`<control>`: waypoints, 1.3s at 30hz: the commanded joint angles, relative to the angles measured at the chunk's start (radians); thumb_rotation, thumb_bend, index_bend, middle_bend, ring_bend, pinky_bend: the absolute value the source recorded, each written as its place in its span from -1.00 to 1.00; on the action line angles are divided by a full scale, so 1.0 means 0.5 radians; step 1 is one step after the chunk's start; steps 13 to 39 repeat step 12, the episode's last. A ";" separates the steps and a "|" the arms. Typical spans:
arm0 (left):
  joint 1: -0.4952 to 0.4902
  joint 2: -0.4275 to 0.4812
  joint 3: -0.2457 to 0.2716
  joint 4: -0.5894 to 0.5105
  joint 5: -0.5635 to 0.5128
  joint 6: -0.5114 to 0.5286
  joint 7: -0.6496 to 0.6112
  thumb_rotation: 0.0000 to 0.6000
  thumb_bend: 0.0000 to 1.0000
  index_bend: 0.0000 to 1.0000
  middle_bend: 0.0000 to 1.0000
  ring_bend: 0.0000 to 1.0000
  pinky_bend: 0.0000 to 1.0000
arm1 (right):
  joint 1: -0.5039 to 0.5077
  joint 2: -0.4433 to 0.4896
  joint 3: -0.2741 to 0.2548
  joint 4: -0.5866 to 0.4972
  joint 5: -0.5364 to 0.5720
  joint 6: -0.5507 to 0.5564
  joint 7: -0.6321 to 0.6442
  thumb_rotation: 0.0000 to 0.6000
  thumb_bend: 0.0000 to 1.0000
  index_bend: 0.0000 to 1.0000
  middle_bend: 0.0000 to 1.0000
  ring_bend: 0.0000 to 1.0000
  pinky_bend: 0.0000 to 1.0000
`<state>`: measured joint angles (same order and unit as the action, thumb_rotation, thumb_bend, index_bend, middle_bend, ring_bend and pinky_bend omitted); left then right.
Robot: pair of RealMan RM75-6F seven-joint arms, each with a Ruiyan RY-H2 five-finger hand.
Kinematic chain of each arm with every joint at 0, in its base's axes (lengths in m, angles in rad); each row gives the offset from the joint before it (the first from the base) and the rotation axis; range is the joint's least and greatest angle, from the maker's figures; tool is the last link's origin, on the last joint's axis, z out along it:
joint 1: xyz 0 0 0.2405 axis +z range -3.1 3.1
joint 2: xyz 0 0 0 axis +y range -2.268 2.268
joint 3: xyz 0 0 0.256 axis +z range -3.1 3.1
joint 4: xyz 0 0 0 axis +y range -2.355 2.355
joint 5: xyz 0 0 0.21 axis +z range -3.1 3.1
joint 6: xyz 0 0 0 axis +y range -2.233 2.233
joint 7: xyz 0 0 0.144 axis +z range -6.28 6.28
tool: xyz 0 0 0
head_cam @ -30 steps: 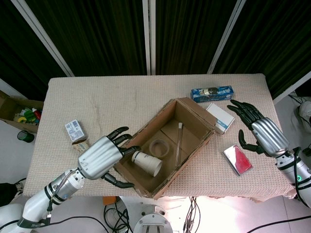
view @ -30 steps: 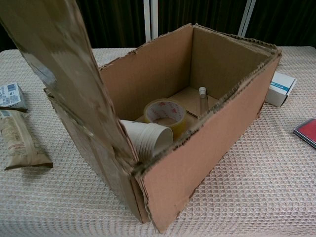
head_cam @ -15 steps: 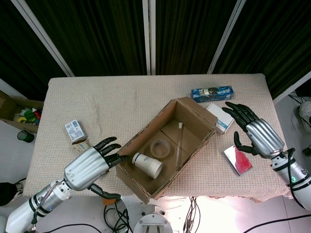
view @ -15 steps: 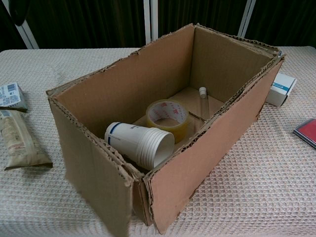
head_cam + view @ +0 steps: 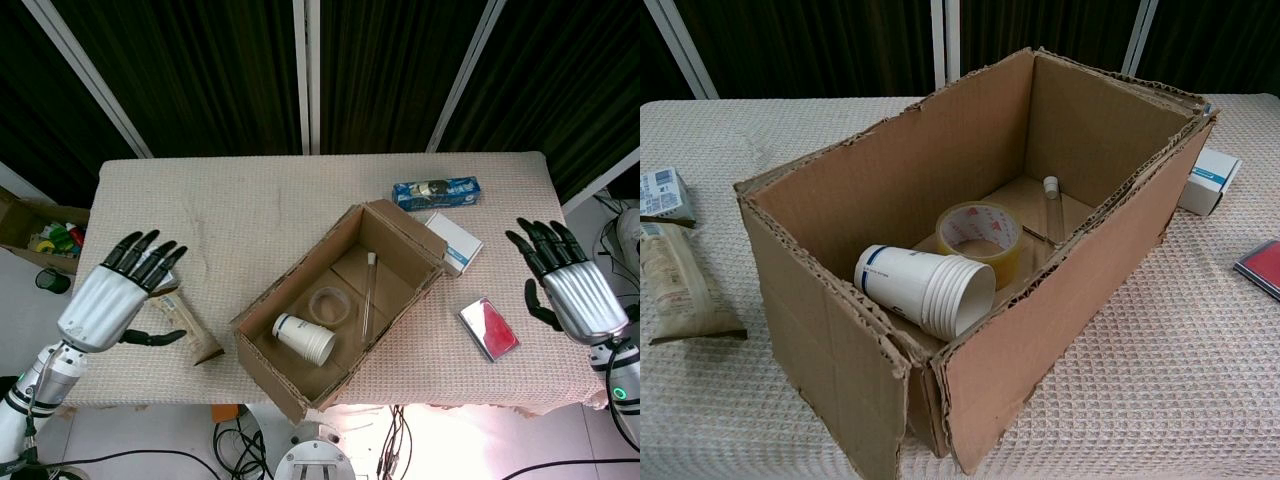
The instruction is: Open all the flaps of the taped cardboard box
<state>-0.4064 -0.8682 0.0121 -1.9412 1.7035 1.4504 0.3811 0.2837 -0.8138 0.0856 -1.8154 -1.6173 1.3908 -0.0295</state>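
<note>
We see the brown corrugated cardboard box [image 5: 340, 308] sitting open at mid-table on the beige woven cloth [image 5: 250, 210], its flaps folded down. Inside lie one stack of white paper cups [image 5: 925, 290], one roll of clear tape [image 5: 977, 236] and one glass tube [image 5: 1051, 207]. Our silver left hand [image 5: 105, 295] hangs over the tan snack packet [image 5: 185, 325], fingers spread, holding nothing. Our right hand [image 5: 560, 290] is likewise spread and empty, beside one red-faced case [image 5: 488, 328]. One white carton [image 5: 452, 240] touches the box; one blue packet [image 5: 435, 192] lies beyond.
</note>
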 commanded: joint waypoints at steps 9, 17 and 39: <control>0.364 -0.463 0.023 1.180 -0.183 0.302 -0.813 -1.00 -0.82 -0.89 -0.75 -0.91 -0.70 | -0.656 -0.663 -0.167 0.905 0.420 0.435 0.045 0.90 0.30 -1.00 -1.00 -1.00 -1.00; 0.371 -0.491 0.044 1.275 -0.186 0.243 -0.924 -1.00 -0.83 -0.89 -0.75 -0.91 -0.70 | -0.673 -0.714 -0.153 1.011 0.433 0.417 0.139 0.90 0.30 -1.00 -1.00 -1.00 -1.00; 0.371 -0.491 0.044 1.275 -0.186 0.243 -0.924 -1.00 -0.83 -0.89 -0.75 -0.91 -0.70 | -0.673 -0.714 -0.153 1.011 0.433 0.417 0.139 0.90 0.30 -1.00 -1.00 -1.00 -1.00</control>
